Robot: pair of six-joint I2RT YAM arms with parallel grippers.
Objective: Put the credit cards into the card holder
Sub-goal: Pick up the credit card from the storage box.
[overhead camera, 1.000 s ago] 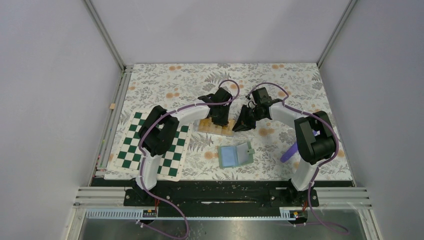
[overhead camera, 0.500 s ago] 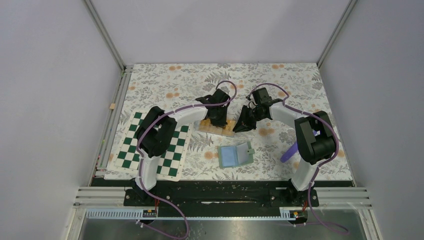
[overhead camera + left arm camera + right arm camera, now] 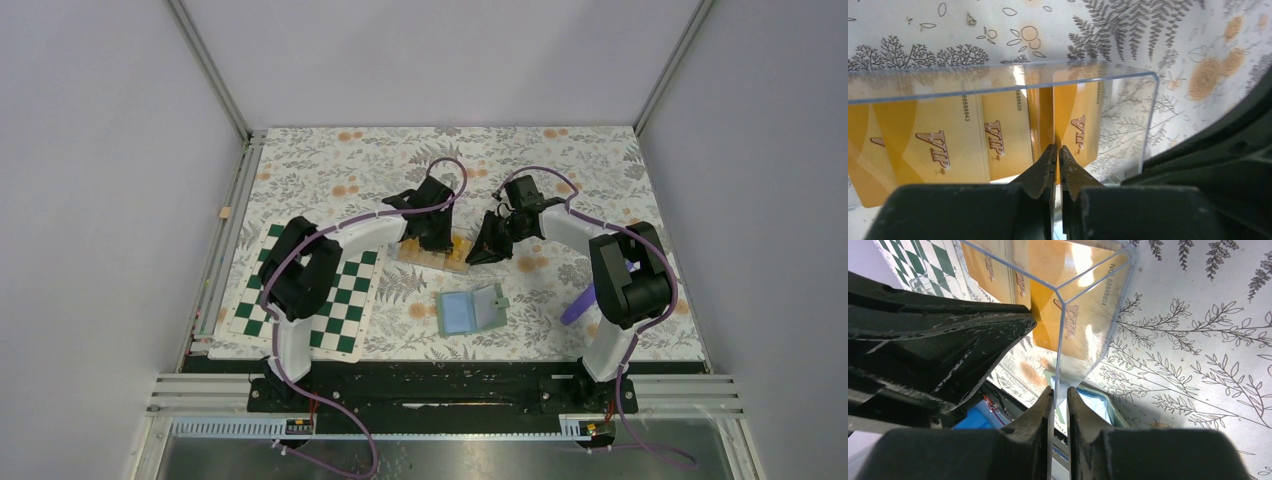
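Several credit cards (image 3: 948, 145): orange-yellow, marked VIP, lying side by side and overlapping inside a clear tray (image 3: 1128, 115) at the middle of the table.
Pinched card (image 3: 1040, 115): seen nearly edge-on as a narrow orange strip, raised out of the flat row, its near edge between the left fingertips.
Left gripper (image 3: 1057, 155): fingertips pressed almost together, nipping that thin card edge; it reaches down into the tray from the left side.
Right gripper (image 3: 1059, 395): fingers closed to a narrow slit around the tray's transparent wall at its right corner, gripping it.
Card holder (image 3: 470, 310): green, lying open with a pale blue inside, just nearer the arm bases than the tray and apart from it.
Chequered board (image 3: 340, 300): green and white, flat on the left part of the table, under the left arm.
Purple object (image 3: 577, 303): beside the right arm; too small to identify.
Floral cloth (image 3: 560, 170): covers the table beneath everything.
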